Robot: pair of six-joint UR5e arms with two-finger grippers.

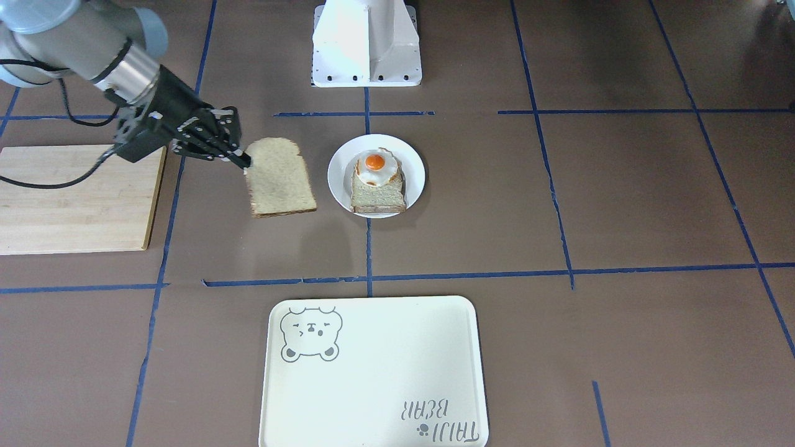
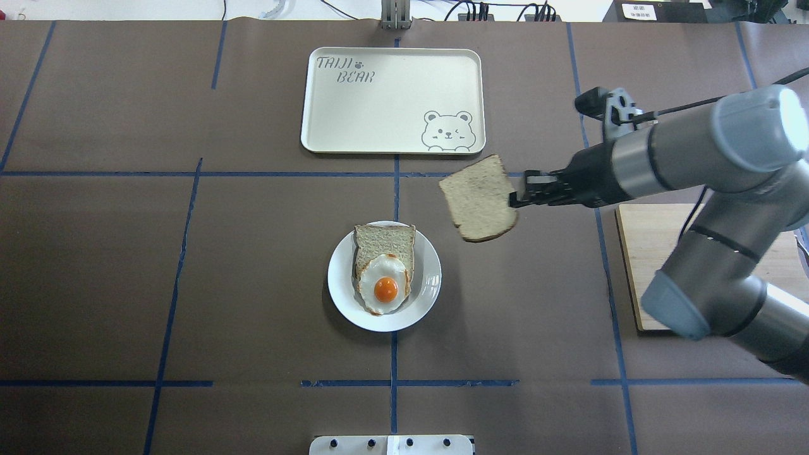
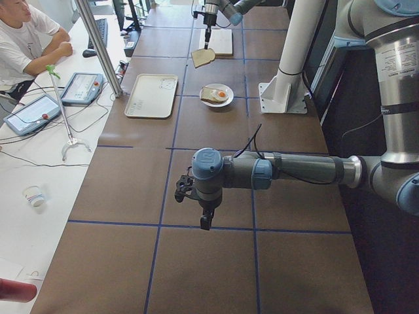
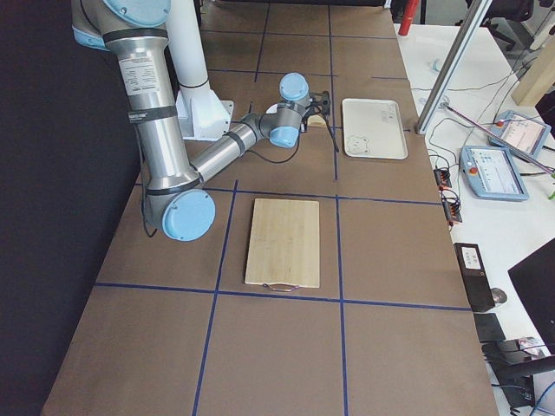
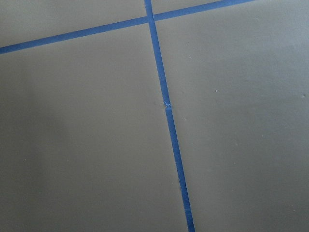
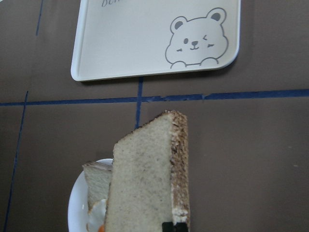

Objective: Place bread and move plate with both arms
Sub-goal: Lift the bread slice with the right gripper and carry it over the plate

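My right gripper (image 2: 514,198) is shut on one edge of the bread (image 2: 478,199), a greyish slice with a dark crust, and holds it tilted in the air. The bread hangs to the right of the plate (image 2: 427,278), between the plate and the wooden board. It also shows in the front view (image 1: 279,177) and close up in the right wrist view (image 6: 145,179). The white plate bears a paler slice with a fried egg (image 2: 382,287). My left gripper (image 3: 206,219) shows only in the exterior left view, far from the plate; I cannot tell whether it is open.
A cream tray with a bear drawing (image 2: 392,101) lies beyond the plate. A wooden board (image 2: 651,253) lies under my right arm. The white pedestal base (image 1: 366,43) stands at the robot's edge. Blue tape lines cross the brown table.
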